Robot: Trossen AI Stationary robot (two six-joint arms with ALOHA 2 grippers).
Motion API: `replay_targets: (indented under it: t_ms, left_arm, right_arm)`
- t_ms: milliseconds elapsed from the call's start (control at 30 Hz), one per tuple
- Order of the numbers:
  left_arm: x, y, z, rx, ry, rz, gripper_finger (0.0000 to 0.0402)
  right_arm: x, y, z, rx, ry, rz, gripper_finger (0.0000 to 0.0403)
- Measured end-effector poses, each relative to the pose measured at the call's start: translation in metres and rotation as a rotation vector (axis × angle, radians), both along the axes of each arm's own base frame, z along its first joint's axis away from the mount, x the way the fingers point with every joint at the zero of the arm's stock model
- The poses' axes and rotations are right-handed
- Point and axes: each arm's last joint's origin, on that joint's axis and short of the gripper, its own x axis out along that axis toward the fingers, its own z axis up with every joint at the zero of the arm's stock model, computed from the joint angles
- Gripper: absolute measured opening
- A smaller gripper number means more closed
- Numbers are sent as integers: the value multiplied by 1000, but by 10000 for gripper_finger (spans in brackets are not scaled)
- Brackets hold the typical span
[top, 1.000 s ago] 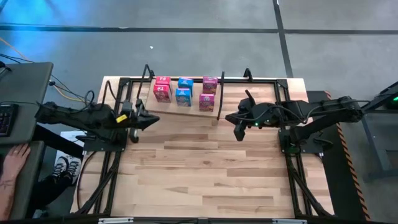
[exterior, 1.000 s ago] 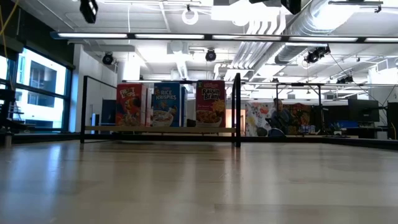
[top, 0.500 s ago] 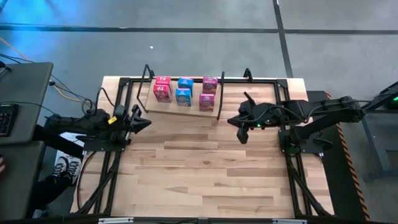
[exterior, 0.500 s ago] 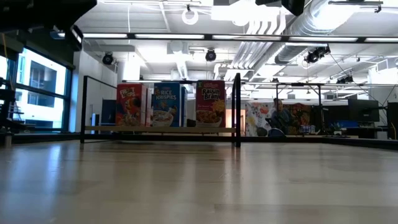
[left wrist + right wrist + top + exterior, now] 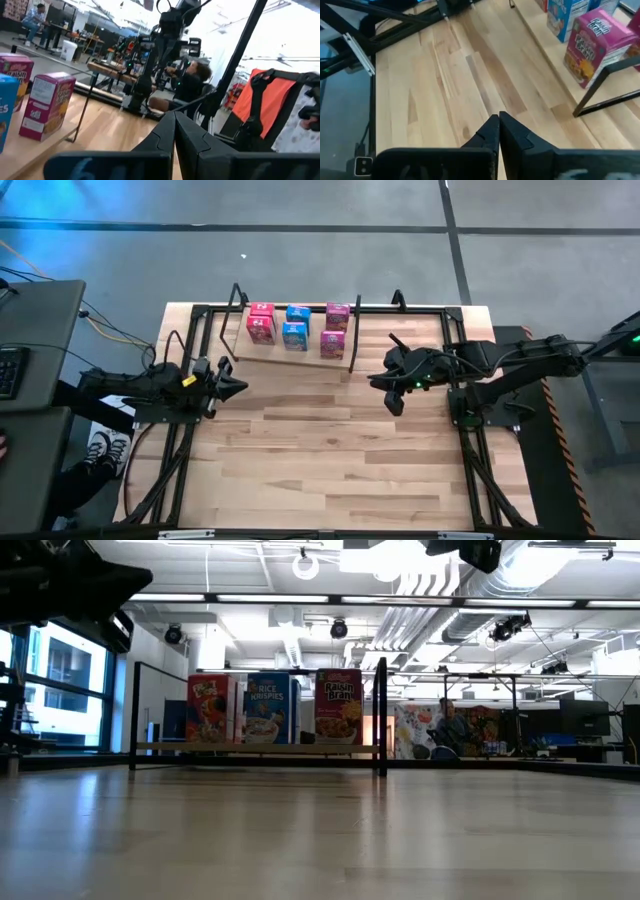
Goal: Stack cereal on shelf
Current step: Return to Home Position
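A wooden shelf [image 5: 272, 353] sits beyond and between the left gripper [image 5: 241, 388] and right gripper [image 5: 374, 379], both closed on nothing. Six cereal boxes [image 5: 294, 335] stand on it, clear of both jaws. Likely light, stiff yet crushable; pinch narrow sides gently.

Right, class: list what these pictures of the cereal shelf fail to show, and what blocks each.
- Low view: rear cereal boxes, hidden behind the front three boxes.
- High view: their print, too small to read.
- Left wrist view: blue box, cut off by the picture's edge.
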Motion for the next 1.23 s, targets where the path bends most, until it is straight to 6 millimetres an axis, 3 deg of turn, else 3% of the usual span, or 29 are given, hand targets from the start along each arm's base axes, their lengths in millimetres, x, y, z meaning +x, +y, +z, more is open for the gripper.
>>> replay_targets:
  t_ms: [300, 567, 833, 1233]
  left_arm:
    - [1, -1, -6, 6, 61, -21, 0]
    - [1, -1, -8, 11, 88, -19, 1]
    - [1, -1, -8, 11, 87, -17, 1]
    - [1, -1, -8, 11, 88, -17, 3]
  right_arm:
    - [-16, 1, -53, 87, -124, 105, 0]
    - [-64, -10, -94, 5, -407, 151, 0]
    - [-108, -20, -136, -52, -578, 142, 0]
    - [-129, -22, -178, -124, -686, 162, 0]
